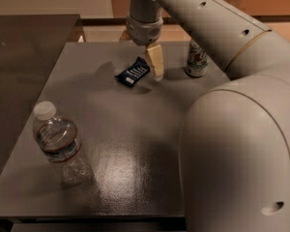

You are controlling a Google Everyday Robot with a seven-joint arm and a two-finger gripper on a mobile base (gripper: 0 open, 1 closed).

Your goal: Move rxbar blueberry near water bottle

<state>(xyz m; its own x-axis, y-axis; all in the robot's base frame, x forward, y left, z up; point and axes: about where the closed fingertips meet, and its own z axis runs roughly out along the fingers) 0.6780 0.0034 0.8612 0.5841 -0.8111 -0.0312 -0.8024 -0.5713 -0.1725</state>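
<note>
The rxbar blueberry (133, 73), a dark navy bar with white lettering, lies flat at the far middle of the grey table (135, 129). My gripper (155, 67) hangs down from the white wrist, right beside the bar's right end and low over the table. The water bottle (56, 142), clear with a white cap and a red and blue banded label, stands upright at the near left, well apart from the bar.
A green-and-white soda can (197, 60) stands at the far right, partly behind my arm. My large white arm (237, 144) covers the right side of the view. A dark counter (24, 57) adjoins the table on the left.
</note>
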